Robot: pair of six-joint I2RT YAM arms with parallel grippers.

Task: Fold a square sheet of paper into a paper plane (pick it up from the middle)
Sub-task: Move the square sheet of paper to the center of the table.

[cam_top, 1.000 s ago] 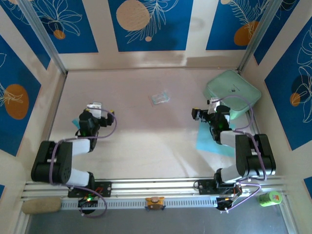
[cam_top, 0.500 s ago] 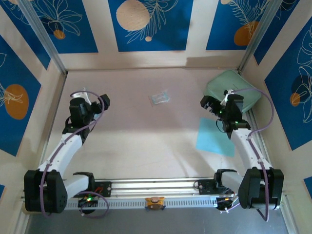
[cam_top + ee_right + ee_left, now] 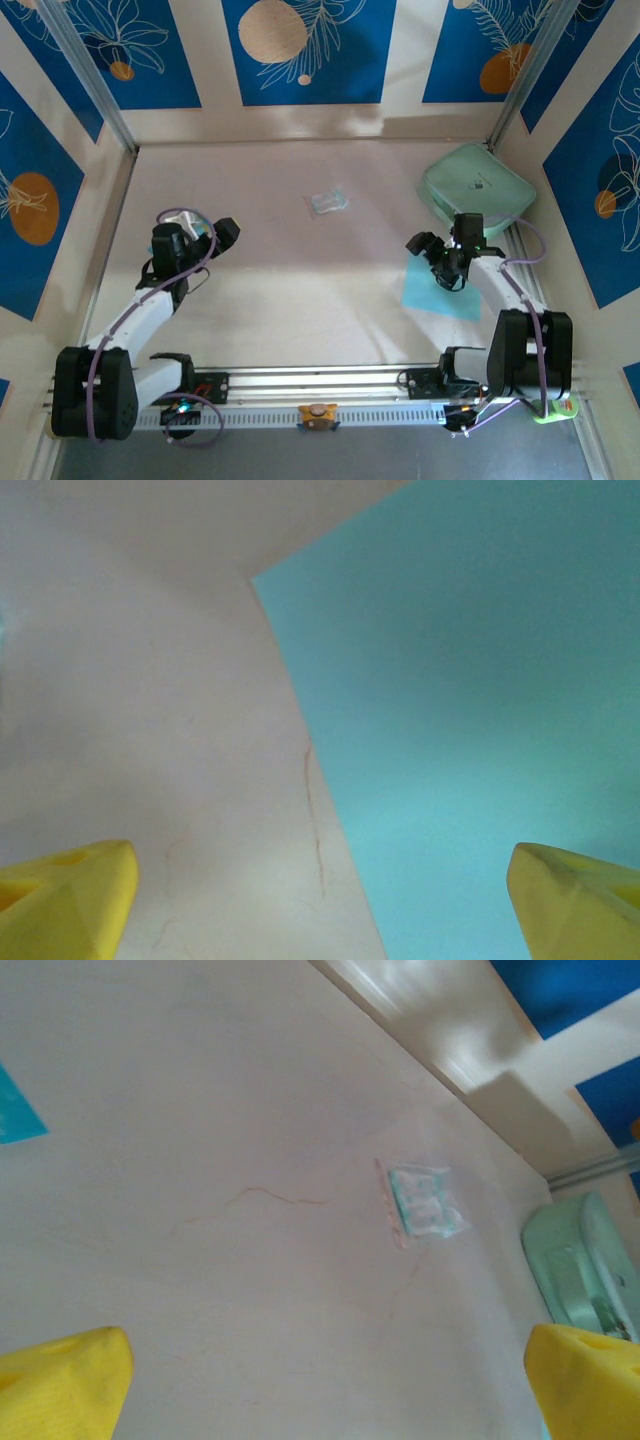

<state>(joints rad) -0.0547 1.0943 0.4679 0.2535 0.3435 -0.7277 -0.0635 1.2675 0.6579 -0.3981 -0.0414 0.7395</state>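
Overhanging paper (image 3: 480,680) edge, right end effector (image 3: 320,875) gapes.

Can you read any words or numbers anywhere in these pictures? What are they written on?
No text here can be read.
The mint-green case: a small dark mark on its lid, too small to read.
The small packet: blue-and-white print, too blurred to read.
The green container: too small to tell any label.
The square sheet of paper: plain, no writing.
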